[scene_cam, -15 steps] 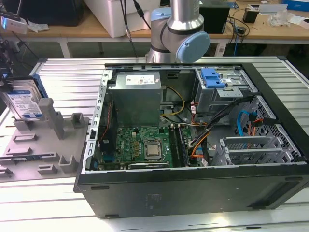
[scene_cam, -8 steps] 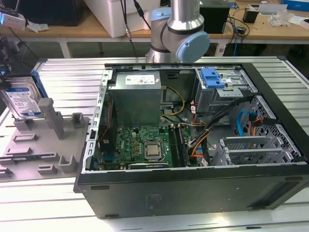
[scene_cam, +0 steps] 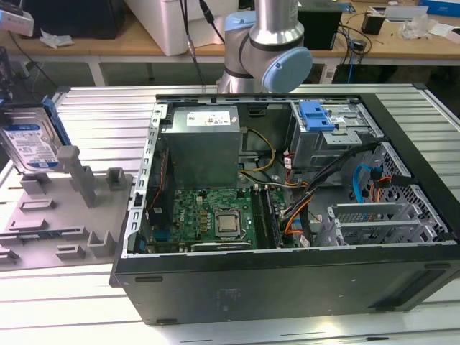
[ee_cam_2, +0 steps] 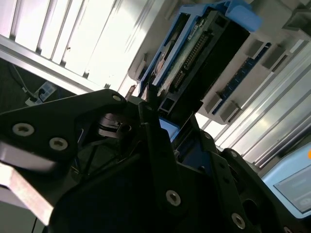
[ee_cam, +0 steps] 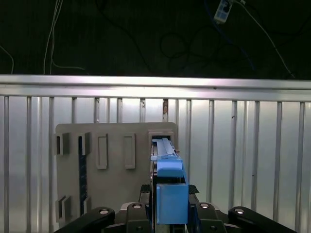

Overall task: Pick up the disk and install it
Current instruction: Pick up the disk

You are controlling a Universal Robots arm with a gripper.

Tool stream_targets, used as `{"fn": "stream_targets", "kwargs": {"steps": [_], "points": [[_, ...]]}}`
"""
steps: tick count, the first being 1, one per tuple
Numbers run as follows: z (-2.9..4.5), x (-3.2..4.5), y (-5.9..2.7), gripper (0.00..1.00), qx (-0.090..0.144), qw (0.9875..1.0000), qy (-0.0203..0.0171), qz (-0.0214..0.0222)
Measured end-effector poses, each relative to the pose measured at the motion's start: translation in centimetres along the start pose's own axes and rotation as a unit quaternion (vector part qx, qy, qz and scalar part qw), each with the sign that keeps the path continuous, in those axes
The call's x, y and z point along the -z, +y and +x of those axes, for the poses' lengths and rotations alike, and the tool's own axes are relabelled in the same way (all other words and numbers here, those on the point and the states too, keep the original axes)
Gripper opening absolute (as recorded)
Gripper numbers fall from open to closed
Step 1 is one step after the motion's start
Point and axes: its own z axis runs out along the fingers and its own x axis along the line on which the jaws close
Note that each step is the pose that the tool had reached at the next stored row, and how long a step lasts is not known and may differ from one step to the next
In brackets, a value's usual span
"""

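At the exterior view's left, the disk (scene_cam: 30, 140) hangs on edge just above a grey slotted holder (scene_cam: 79, 180), well apart from the open computer case (scene_cam: 287, 287) (upright, I'd guess, so both faces can be reached). In the first wrist view the gripper (ee_cam: 170, 191) hangs in line over its blue strip, fingers (ee_cam: 193, 189) closed, gripping the disk.

A ribbed silver aluminium table (scene_cam: 100, 108) gleams under bright light; behind it stands a pale wooden workbench (scene_cam: 108, 46) carrying cables.
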Motion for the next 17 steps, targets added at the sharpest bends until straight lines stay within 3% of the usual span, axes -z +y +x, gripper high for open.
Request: {"fn": "stream_targets", "kwargs": {"steps": [17], "points": [[0.10, 3.86, -0.02, 0.36, 0.000, 1.0000, 0.0001, 0.0000]]}}
